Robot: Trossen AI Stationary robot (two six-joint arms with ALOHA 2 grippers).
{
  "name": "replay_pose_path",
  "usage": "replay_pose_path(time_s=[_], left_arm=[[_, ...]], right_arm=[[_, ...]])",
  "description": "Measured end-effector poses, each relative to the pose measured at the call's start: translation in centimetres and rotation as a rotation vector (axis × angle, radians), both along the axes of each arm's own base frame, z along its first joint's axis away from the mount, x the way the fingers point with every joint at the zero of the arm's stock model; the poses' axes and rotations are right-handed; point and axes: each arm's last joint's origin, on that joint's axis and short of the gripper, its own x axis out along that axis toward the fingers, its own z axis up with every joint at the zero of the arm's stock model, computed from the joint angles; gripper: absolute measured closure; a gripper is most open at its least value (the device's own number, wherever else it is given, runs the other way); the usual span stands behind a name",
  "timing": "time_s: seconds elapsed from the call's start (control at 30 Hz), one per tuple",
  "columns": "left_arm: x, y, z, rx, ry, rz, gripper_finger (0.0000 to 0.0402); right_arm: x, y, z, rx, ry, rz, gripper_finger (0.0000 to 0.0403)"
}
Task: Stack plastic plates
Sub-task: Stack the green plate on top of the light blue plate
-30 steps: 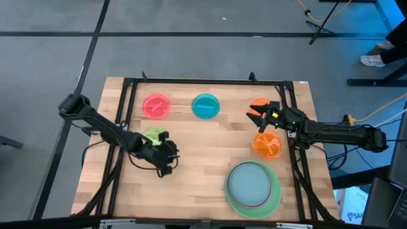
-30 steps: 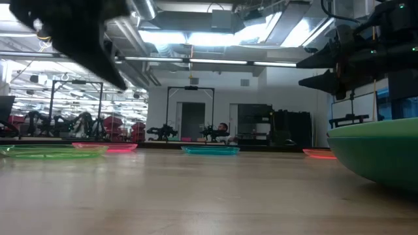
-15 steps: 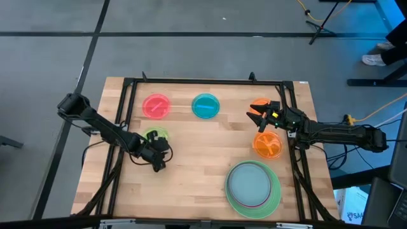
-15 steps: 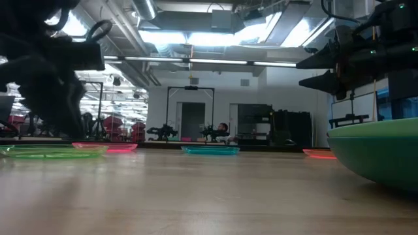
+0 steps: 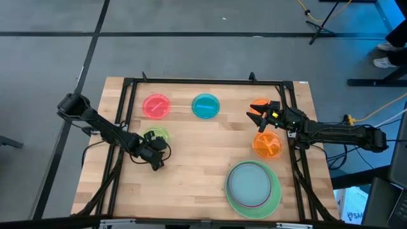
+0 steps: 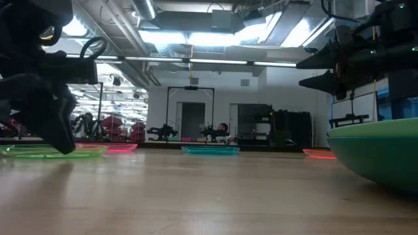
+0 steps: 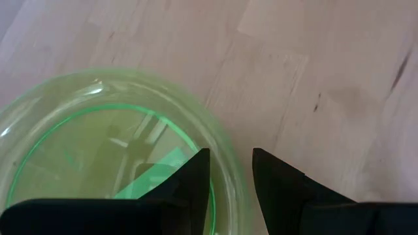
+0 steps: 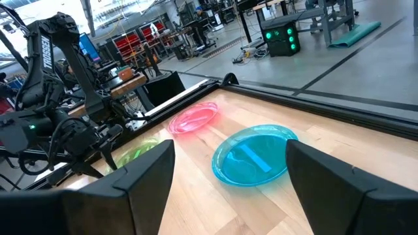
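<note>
Bright even overhead light, ceiling strip glare in low view, soft shadows, near objects blurred

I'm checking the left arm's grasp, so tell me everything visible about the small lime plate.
The lime plate is a small round dish of translucent green plastic with a raised rim and a flat, glossy base. It lies flat on the wooden table on the left side, below the pink plate. The left gripper is open, its fingers straddling the plate's rim, one inside and one outside.
</note>
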Motion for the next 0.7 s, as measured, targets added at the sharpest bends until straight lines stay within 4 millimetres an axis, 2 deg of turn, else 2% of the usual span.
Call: replay_pose_path(time_s=[0.43, 0.57, 0.7], left_arm=[[0.07, -0.05, -0.82, 0.024, 0.044, -0.004, 0.0294], [0.07, -0.04, -0.83, 0.03, 0.044, -0.006, 0.0316], [0.03, -0.01, -0.86, 0.042, 0.053, -0.02, 0.0355]], right_arm=[[0.0, 0.0, -0.01, 0.0, 0.001, 0.0, 0.012], [0.0, 0.0, -0.01, -0.002, 0.002, 0.0, 0.012], [0.0, 0.0, -0.01, -0.002, 0.002, 0.0, 0.012]])
